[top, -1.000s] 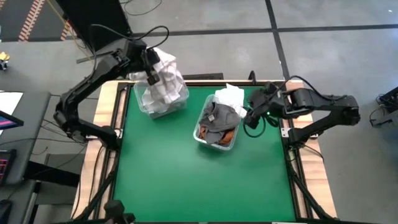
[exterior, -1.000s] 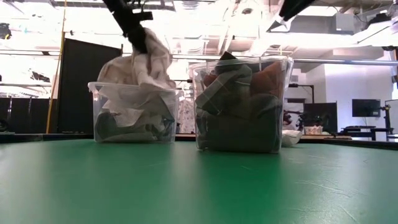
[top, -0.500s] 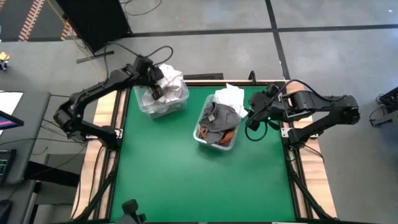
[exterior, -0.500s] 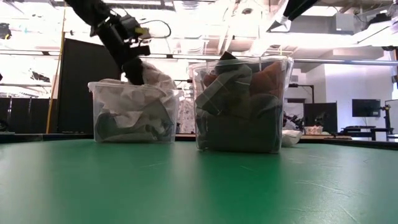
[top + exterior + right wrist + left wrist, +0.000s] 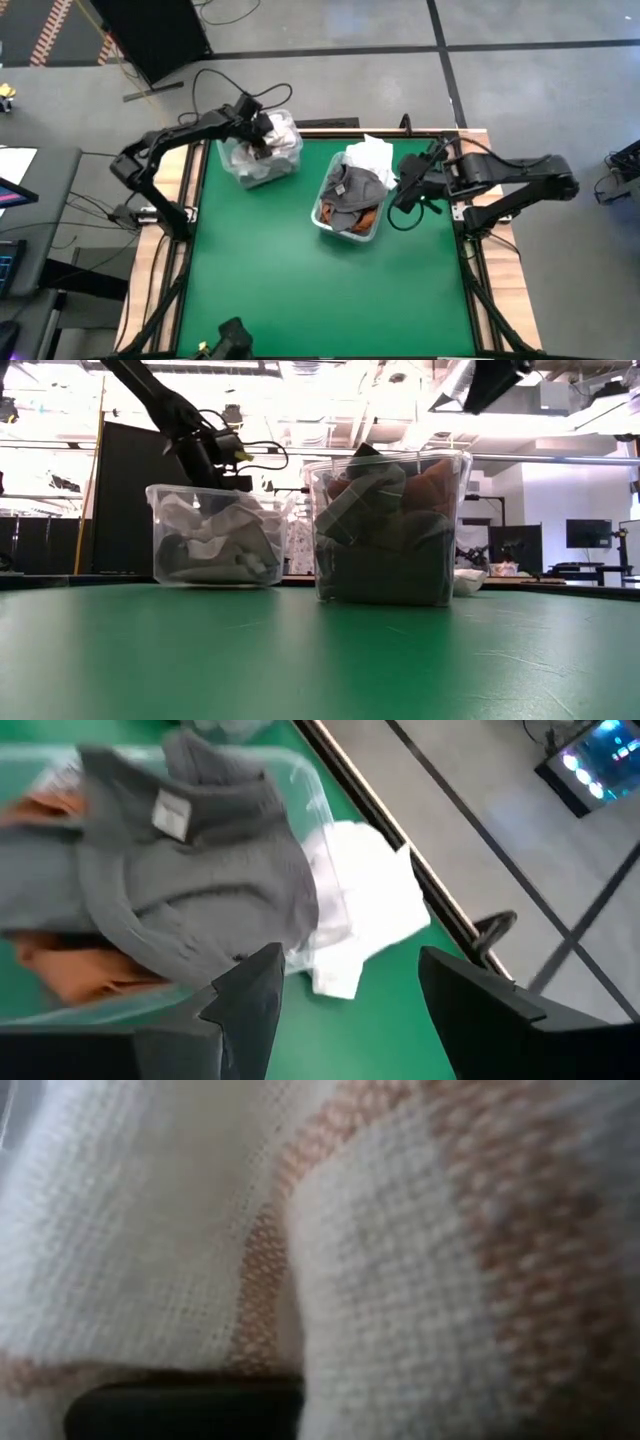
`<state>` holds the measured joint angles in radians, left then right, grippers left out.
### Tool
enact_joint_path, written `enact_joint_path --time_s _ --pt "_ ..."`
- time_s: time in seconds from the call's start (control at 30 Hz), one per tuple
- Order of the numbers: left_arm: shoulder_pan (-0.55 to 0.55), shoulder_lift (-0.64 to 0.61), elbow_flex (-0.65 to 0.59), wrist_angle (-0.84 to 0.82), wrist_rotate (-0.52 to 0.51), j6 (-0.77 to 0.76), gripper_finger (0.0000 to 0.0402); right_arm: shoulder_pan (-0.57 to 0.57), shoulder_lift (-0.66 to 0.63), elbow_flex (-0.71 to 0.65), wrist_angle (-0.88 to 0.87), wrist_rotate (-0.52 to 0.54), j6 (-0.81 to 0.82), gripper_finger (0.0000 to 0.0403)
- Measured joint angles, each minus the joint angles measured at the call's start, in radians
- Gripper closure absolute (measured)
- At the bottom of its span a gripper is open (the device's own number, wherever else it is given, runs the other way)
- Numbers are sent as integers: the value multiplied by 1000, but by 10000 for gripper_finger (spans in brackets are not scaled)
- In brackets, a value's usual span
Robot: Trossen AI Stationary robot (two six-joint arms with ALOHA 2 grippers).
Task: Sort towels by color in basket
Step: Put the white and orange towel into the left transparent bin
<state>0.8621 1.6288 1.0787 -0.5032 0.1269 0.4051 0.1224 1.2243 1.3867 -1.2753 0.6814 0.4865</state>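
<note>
The checked towel [image 5: 272, 140] is best pressed fully into the ten-o'clock bin [image 5: 232, 168] before the left gripper [image 5: 258, 132], fingers together on it, is released; the right gripper [image 5: 412, 178] waits spread at three o'clock.

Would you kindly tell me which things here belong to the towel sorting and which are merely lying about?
Job:
left bin of white towels
right bin with grey towel, orange towel
white towel beside it
left pincer
right pincer

Lying about:
floor cables

green table [image 5: 300, 270]; black screen [image 5: 128, 500]
</note>
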Motion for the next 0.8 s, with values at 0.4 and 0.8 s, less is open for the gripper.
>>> enact_joint_path --time_s 0.4,0.8 --pt "-1 50 14 -12 1 0 347 -76 -27 -290 24 -2 123 138" --pt "-15 50 54 -95 13 -27 186 -131 -284 -600 234 6 169 138"
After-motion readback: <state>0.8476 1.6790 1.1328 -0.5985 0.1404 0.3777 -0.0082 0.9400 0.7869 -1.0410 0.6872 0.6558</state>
